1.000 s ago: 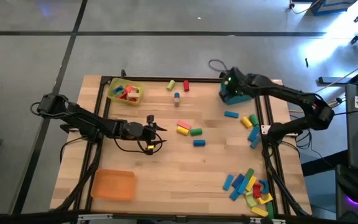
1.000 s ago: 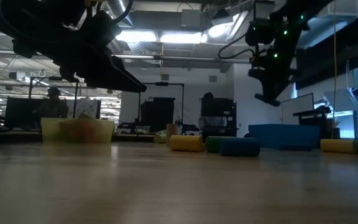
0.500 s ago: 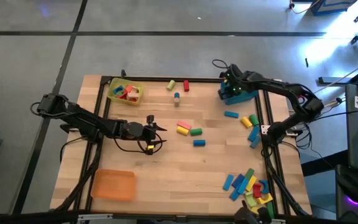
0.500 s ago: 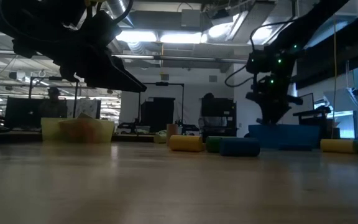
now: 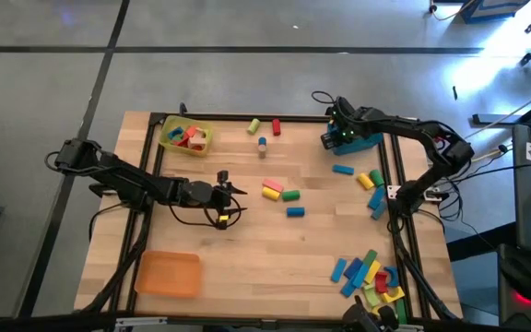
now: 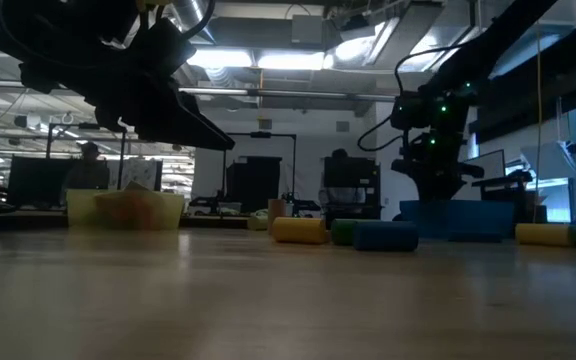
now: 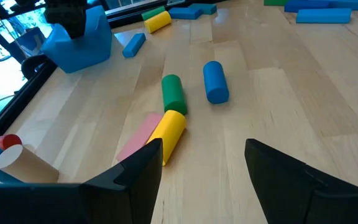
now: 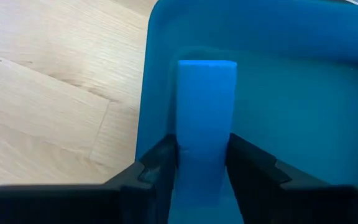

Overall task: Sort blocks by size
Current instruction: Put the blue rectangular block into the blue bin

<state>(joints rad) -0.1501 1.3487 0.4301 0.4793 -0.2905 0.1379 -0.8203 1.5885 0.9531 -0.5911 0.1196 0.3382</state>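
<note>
The table (image 7: 291, 93) was pale wood with visible grain and plank seams, smooth and faintly satin. The blue tray (image 8: 291, 74) looked like smooth moulded plastic with a soft sheen. The blue bar (image 8: 206, 124) was matt; the cylinders (image 7: 173, 93) looked smoothly painted. The fingers (image 7: 303, 180) were matt black.

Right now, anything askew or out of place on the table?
Nothing spilled or damaged. The blue tray sits skewed at the table's far right corner, with the right gripper inside it, its jaws on either side of a blue bar. Loose blocks are piled unsorted at the near right edge.
</note>
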